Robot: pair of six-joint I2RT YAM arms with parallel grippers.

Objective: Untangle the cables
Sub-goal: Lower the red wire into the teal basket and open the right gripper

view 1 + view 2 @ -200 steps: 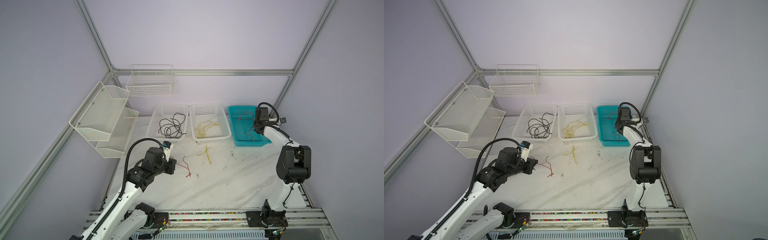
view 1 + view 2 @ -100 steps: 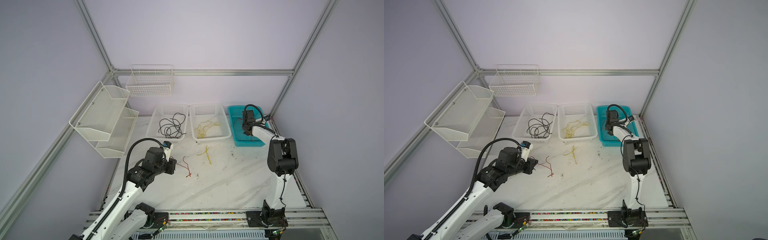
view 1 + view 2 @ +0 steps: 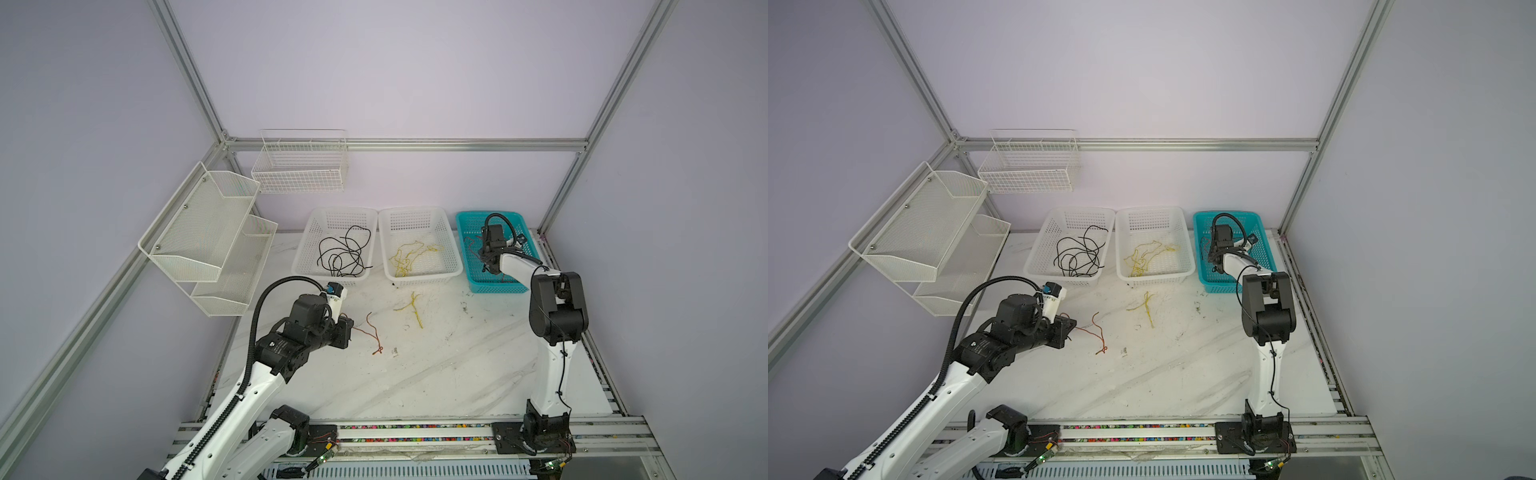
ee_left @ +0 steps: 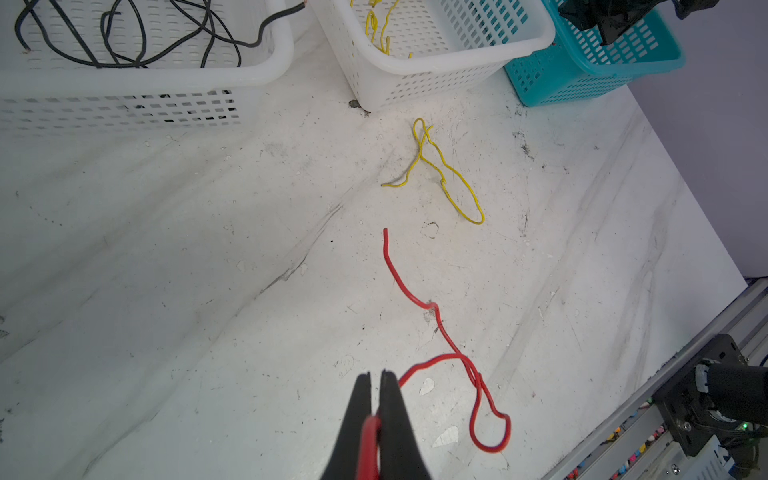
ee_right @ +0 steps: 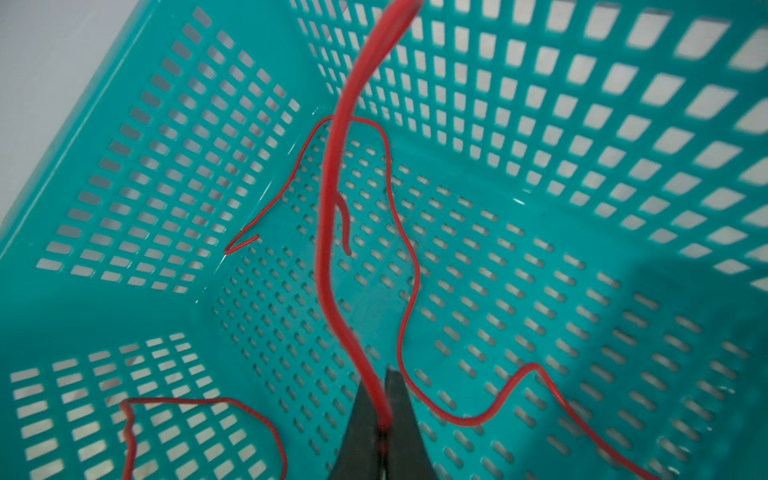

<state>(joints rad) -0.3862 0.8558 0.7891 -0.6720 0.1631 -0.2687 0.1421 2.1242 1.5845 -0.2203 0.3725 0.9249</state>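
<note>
Swung leftward in the top views since a second ago, the right fingers (image 5: pixel 357 428) hang over the teal basket (image 3: pixel 494 286), pinched narrow on a hanging red cable (image 5: pixel 328 249), probably to drop it among the other reds. Meanwhile the left fingers (image 4: pixel 392 403) stay clamped on the kinked red cable (image 4: pixel 440 328) lying across the tabletop (image 4: pixel 166 249), apparently anchoring it.

left white basket (image 3: pixel 308 246) | middle white basket (image 3: pixel 451 249) beside it | teal basket (image 3: pixel 491 287) rightmost | wire rack (image 3: pixel 299 176), mesh shelf (image 3: pixel 199 224) wall-mounted | marbled table (image 3: pixel 415 374)
</note>
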